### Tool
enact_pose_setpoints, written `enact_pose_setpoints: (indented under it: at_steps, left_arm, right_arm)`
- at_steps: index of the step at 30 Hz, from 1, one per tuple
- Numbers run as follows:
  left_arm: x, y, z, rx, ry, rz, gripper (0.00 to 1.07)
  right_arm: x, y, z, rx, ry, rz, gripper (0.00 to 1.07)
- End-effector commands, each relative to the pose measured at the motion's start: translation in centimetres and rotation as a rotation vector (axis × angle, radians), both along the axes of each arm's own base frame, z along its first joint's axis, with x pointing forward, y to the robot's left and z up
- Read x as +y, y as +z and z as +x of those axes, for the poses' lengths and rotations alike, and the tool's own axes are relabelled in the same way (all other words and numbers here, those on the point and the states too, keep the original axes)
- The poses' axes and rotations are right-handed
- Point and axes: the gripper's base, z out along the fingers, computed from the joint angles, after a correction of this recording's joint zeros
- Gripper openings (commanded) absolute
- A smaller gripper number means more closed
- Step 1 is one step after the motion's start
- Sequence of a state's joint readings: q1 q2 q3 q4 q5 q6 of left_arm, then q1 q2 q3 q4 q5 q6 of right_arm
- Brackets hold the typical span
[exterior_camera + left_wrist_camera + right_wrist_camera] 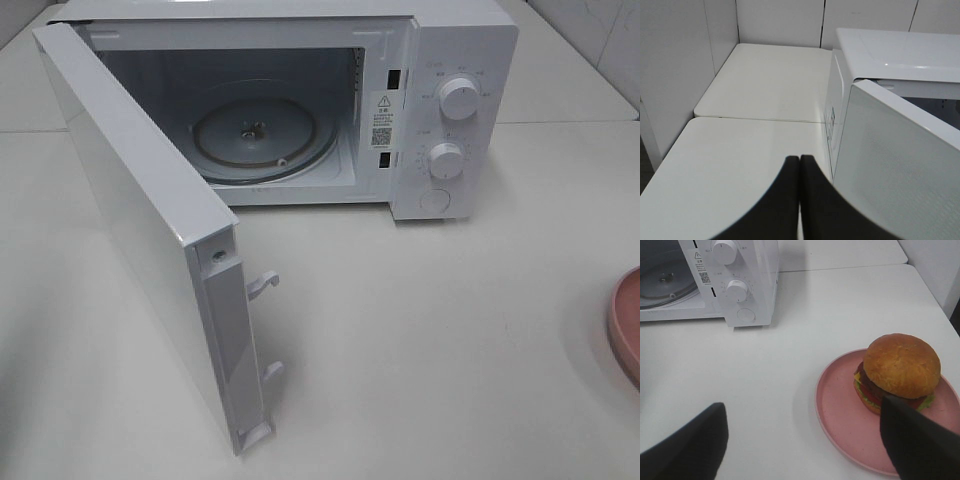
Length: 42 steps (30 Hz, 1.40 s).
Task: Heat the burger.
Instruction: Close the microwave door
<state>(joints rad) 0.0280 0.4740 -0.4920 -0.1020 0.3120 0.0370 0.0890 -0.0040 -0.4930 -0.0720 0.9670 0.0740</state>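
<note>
The burger (pixel 900 369), with a golden-brown domed bun and red, yellow and green layers, sits on a pink plate (pixel 840 410) in the right wrist view. My right gripper (pixel 802 437) hangs open above the table just before the plate, one finger (pixel 915 440) close in front of the burger, nothing between the fingers. The white microwave (pixel 440 100) stands at the back with its door (pixel 140 210) swung wide open and the glass turntable (pixel 262 135) bare. My left gripper (pixel 799 172) is shut on nothing, left of the door's outer face (pixel 895 170). Neither gripper shows in the exterior high view.
Only the plate's edge (pixel 625 325) shows at the right border of the exterior high view. The open door (pixel 230 330) juts far out over the white table (pixel 430 350). White walls (pixel 675 75) stand behind and to the left.
</note>
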Motion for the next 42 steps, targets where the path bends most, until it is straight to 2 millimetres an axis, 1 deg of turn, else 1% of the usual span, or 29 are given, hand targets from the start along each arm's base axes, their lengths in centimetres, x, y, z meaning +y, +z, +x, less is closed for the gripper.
enact_pose_setpoints:
  at_steps: [1, 2, 4, 5, 6, 9, 11, 13, 14, 15, 16, 18, 19, 20, 21, 22, 24, 25, 26, 28, 29, 31, 32, 33, 35, 38, 40, 41, 42]
  left_arm:
    - [0.3, -1.1, 1.9, -0.075, 0.026, -0.021, 0.00]
    - [0.3, -1.1, 1.9, -0.075, 0.026, -0.021, 0.00]
    - [0.4, -2.2, 2.9, -0.101, 0.041, -0.019, 0.00]
    - [0.4, -2.2, 2.9, -0.101, 0.041, -0.019, 0.00]
    - [0.5, -3.0, 3.5, -0.123, 0.051, -0.017, 0.00]
    - [0.6, -3.3, 3.7, -0.129, 0.055, -0.016, 0.00]
    - [0.8, -4.3, 4.8, -0.175, 0.068, 0.000, 0.00]
    - [0.8, -4.5, 5.2, -0.188, 0.068, 0.010, 0.00]
    - [0.7, -4.9, 5.8, -0.205, 0.059, 0.040, 0.00]
    - [0.7, -4.9, 5.8, -0.205, 0.059, 0.040, 0.00]
    - [0.7, -5.4, 6.5, -0.211, 0.044, 0.068, 0.00]
    - [0.6, -5.6, 6.7, -0.207, 0.036, 0.077, 0.00]
    - [0.5, -6.2, 7.5, -0.194, 0.020, 0.077, 0.00]
    - [0.5, -6.2, 7.5, -0.194, 0.020, 0.077, 0.00]
    - [0.3, -6.9, 8.2, -0.178, 0.001, 0.072, 0.00]
    - [0.3, -6.9, 8.2, -0.178, 0.001, 0.072, 0.00]
    - [-0.1, -7.9, 9.2, -0.160, -0.045, 0.066, 0.00]
    - [-0.1, -7.9, 9.2, -0.160, -0.045, 0.066, 0.00]
    - [-0.3, -8.5, 9.8, -0.152, -0.076, 0.061, 0.00]
    - [-0.4, -8.8, 10.0, -0.146, -0.090, 0.061, 0.00]
    - [-0.7, -9.6, 10.5, -0.127, -0.121, 0.051, 0.00]
    - [-0.8, -9.9, 10.8, -0.122, -0.130, 0.046, 0.00]
    - [-0.8, -10.4, 11.4, -0.118, -0.136, 0.039, 0.00]
    - [-0.8, -10.4, 11.4, -0.118, -0.136, 0.039, 0.00]
    - [-0.9, -10.8, 12.3, -0.105, -0.146, 0.033, 0.00]
    - [-1.4, -11.1, 12.9, -0.085, -0.175, 0.019, 0.00]
    - [-2.4, -11.5, 13.8, -0.069, -0.261, 0.045, 0.00]
    - [-2.4, -11.5, 13.8, -0.069, -0.261, 0.045, 0.00]
    - [-2.9, -11.6, 14.4, -0.065, -0.299, 0.058, 0.00]
  right_arm:
    - [0.0, 0.0, -0.4, -0.036, -0.004, 0.005, 0.74]
    - [0.0, 0.0, -0.4, -0.036, -0.004, 0.005, 0.74]
    - [0.0, 0.0, -0.4, -0.036, -0.004, 0.005, 0.74]
    - [0.0, 0.0, -0.4, -0.036, -0.004, 0.005, 0.74]
    - [0.0, 0.0, -0.4, -0.036, -0.004, 0.005, 0.74]
    - [0.0, 0.0, -0.4, -0.036, -0.004, 0.005, 0.74]
    - [0.0, 0.0, -0.4, -0.036, -0.004, 0.005, 0.74]
    - [0.0, 0.0, -0.4, -0.036, -0.004, 0.005, 0.74]
    - [0.0, 0.0, -0.4, -0.036, -0.004, 0.005, 0.74]
    - [0.0, 0.0, -0.4, -0.036, -0.004, 0.005, 0.74]
    - [0.0, 0.0, -0.4, -0.036, -0.004, 0.005, 0.74]
    - [0.0, 0.0, -0.4, -0.036, -0.004, 0.005, 0.74]
    - [0.0, 0.0, -0.4, -0.036, -0.004, 0.005, 0.74]
    - [0.0, 0.0, -0.4, -0.036, -0.004, 0.005, 0.74]
    - [0.0, 0.0, -0.4, -0.036, -0.004, 0.005, 0.74]
    - [0.0, 0.0, -0.4, -0.036, -0.004, 0.005, 0.74]
    - [0.0, 0.0, -0.4, -0.036, -0.004, 0.005, 0.74]
    - [0.0, 0.0, -0.4, -0.036, -0.004, 0.005, 0.74]
    - [0.0, 0.0, -0.4, -0.036, -0.004, 0.005, 0.74]
    - [0.0, 0.0, -0.4, -0.036, -0.004, 0.005, 0.74]
    - [0.0, 0.0, -0.4, -0.036, -0.004, 0.005, 0.74]
    - [0.0, 0.0, -0.4, -0.036, -0.004, 0.005, 0.74]
    - [0.0, 0.0, -0.4, -0.036, -0.004, 0.005, 0.74]
    - [0.0, 0.0, -0.4, -0.036, -0.004, 0.005, 0.74]
    - [0.0, 0.0, -0.4, -0.036, -0.004, 0.005, 0.74]
    - [0.0, 0.0, -0.4, -0.036, -0.004, 0.005, 0.74]
    - [0.0, 0.0, -0.4, -0.036, -0.004, 0.005, 0.74]
    - [0.0, 0.0, -0.4, -0.036, -0.004, 0.005, 0.74]
    - [0.0, 0.0, -0.4, -0.036, -0.004, 0.005, 0.74]
